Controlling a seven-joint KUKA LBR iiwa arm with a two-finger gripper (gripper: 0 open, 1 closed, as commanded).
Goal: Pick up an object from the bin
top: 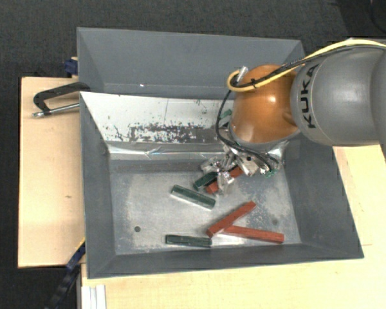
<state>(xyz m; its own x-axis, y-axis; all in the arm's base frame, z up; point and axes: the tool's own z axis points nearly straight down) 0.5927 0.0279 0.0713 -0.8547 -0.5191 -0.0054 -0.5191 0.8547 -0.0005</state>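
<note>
The gripper (222,172) is seen low inside the grey bin (93,172), right of the middle of its floor and near the back wall, at the end of the arm (347,95) that comes in from the right. The wrist above it is wrapped in an orange cover (260,111), over which a yellow cable (289,64) is looped. Just at the tip of the gripper, on its left and lower side, a short dark green piece (202,181) and a short red piece (211,188) are found lying close together, touching or nearly so. Whether the gripper is apart, together or clamped on either piece cannot be told, since its tip is crowded by metal parts and by the two pieces. A longer dark green stick (193,196) is laid flat on the floor just below and left of these, tilted slightly. Nearer the front wall, another dark green stick (188,241) is seen, and to its right two red sticks (231,218) (256,235) are laid so that they meet at their left ends, one angled upward and one almost level.
</note>
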